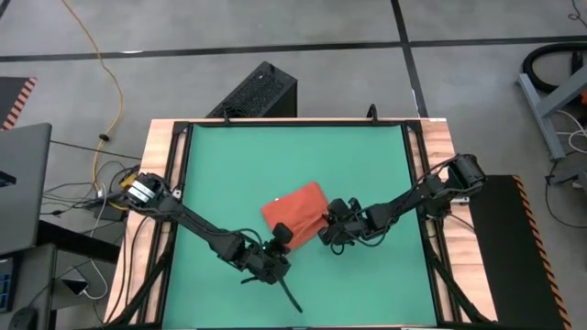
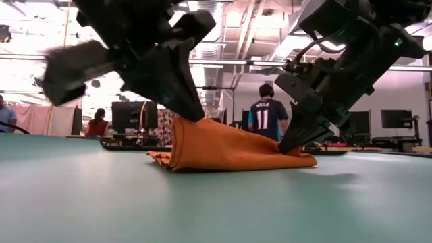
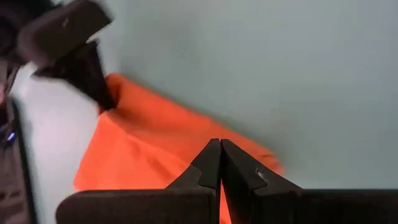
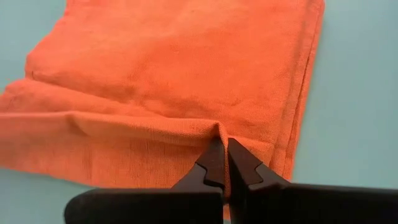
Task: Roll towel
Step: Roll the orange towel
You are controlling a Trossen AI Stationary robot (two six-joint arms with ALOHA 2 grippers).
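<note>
The orange-red towel [image 1: 295, 207] lies folded in several layers on the green mat [image 1: 367, 165], a little near of its middle. In the low view the towel [image 2: 233, 150] rises to a peak at its left and lies flat at its right. My left gripper [image 1: 280, 238] is at the towel's near left corner, shut on the cloth. My right gripper [image 1: 327, 225] is at its near right corner, also shut on cloth. The left wrist view shows the towel [image 3: 155, 146] with the right arm's gripper [image 3: 93, 87] at its far corner. My left gripper has the towel's raised left part [image 2: 191, 131] at its fingertips, slanting down from the table's near left. The cloth is drawn up into a peak there while the rest lies on the mat. Its own fingers hide how many layers it has. My right gripper pinches a small puckered fold [image 4: 216, 128] of the towel's top layer between its two fingertips, close to the near right corner. The fingers slant down from the table's right. The cloth around the fold [image 2: 287, 155] stays flat on the mat.
A black frame [image 1: 165, 147] borders the mat. A black box [image 1: 261, 92] stands beyond the far edge. People [image 2: 264, 111] show in the room behind the table. Bare mat lies on all sides of the towel.
</note>
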